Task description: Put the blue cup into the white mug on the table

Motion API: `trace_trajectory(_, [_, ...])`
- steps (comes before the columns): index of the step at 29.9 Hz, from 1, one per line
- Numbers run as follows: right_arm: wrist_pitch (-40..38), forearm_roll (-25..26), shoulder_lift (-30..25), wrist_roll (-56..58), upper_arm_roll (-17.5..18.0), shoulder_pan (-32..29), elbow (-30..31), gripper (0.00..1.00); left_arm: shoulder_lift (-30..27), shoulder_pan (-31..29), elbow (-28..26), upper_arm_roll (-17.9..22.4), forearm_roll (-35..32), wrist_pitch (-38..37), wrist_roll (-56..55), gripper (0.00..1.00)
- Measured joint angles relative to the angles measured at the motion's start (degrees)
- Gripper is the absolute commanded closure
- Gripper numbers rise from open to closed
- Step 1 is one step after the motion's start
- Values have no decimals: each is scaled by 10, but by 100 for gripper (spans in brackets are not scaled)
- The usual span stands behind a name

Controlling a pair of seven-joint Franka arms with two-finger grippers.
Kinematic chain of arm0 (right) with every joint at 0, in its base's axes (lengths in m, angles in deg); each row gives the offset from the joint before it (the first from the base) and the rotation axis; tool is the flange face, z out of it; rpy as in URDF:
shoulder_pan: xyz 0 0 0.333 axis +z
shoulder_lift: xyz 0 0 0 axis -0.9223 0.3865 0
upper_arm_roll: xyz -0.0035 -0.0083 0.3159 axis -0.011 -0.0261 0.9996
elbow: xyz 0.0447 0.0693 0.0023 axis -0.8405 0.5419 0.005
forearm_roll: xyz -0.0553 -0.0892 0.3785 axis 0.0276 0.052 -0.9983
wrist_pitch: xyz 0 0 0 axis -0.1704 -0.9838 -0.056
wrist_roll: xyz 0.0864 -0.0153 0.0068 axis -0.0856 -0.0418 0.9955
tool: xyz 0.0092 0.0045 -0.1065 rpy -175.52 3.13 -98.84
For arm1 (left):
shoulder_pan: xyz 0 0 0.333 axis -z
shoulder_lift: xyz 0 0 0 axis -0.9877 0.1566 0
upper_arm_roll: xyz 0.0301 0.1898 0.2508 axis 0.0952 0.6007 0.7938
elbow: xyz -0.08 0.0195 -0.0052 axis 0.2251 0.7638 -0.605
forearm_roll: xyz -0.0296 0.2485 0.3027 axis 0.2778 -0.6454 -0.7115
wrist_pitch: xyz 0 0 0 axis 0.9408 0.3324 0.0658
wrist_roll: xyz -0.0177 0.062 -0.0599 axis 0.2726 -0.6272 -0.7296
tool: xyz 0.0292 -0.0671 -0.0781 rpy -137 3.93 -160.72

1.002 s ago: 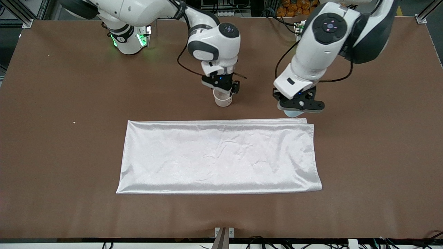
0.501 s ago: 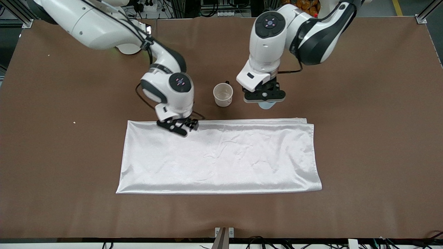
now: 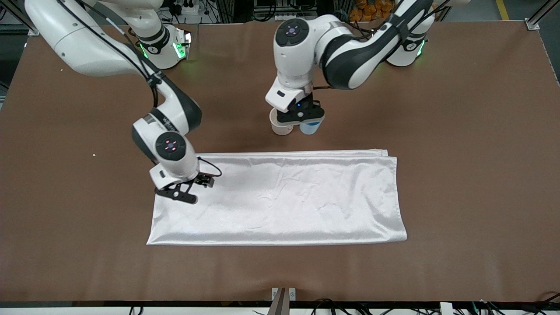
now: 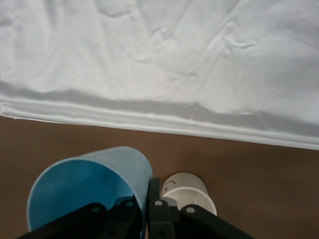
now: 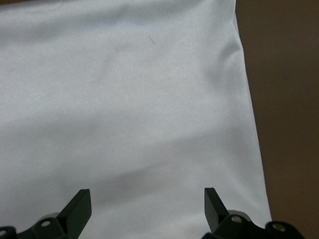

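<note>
The blue cup (image 3: pixel 310 127) hangs in the left tool (image 3: pixel 302 117), whose fingers are clenched on its rim, just beside the white mug (image 3: pixel 280 127) and well above the brown counter (image 3: pixel 459 131). In the left wrist view the cup (image 4: pixel 89 191) sits tilted, its bright inside showing, with the mug (image 4: pixel 187 191) right next to it. Nearer the front camera lies a shiny white cloth (image 3: pixel 280 197). The right tool (image 3: pixel 181 191) hovers over that cloth's corner toward the right arm's end, fingers spread wide and holding nothing.
</note>
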Motion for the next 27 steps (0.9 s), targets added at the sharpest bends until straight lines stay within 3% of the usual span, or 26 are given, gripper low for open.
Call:
trace_trajectory(8, [-4,-64,-3,143,-41,-9,-38,0,52,13,6,-40,-38,0,-99,100])
trace_trajectory(13, [-44,-119,-21,228,-65,-14,-48,0,77,23,6,-55,-55,0,-151,100])
trace_trajectory(27, [-228,-286,-161,415,-144,-12,-54,0,129,39,-15,-80,-74,-1,-230,100])
